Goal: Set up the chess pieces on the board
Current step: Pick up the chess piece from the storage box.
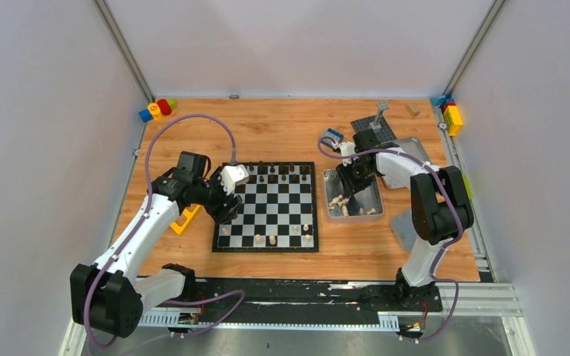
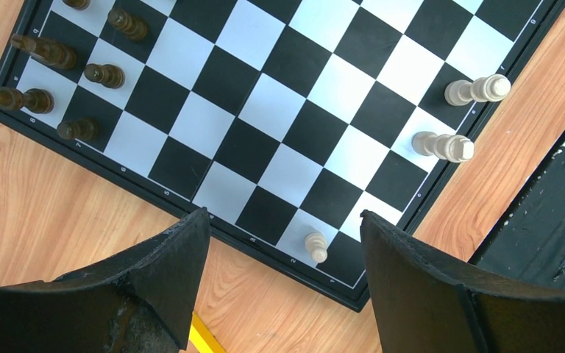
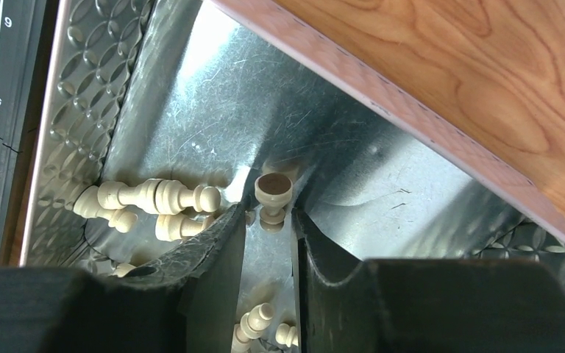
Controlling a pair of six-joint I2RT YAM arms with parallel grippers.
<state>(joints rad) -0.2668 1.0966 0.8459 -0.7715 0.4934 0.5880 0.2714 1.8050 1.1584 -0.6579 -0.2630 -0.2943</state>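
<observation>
The board (image 1: 266, 249) lies mid-table. Several dark chess pieces (image 1: 273, 172) stand along its far rows and a few cream ones (image 1: 258, 239) along its near rows. My left gripper (image 1: 226, 204) hovers open and empty over the board's near-left corner (image 2: 353, 298), its jaws wide apart (image 2: 283, 215), with a cream pawn (image 2: 315, 246) standing below them. My right gripper (image 1: 339, 199) reaches down into the metal tin (image 1: 379, 200). Its jaws (image 3: 268, 220) stand narrowly apart, with a cream pawn (image 3: 273, 193) at the fingertips, felt base towards the camera. More cream pieces (image 3: 151, 196) lie loose in the tin (image 3: 382, 176).
A grey studded plate (image 1: 373, 132) sits behind the tin, with a silver lid (image 1: 415, 148) to its right. Coloured bricks rest at the back left (image 1: 157, 108) and back right (image 1: 451, 115). A yellow piece (image 1: 185, 220) lies beside the left arm, left of the board.
</observation>
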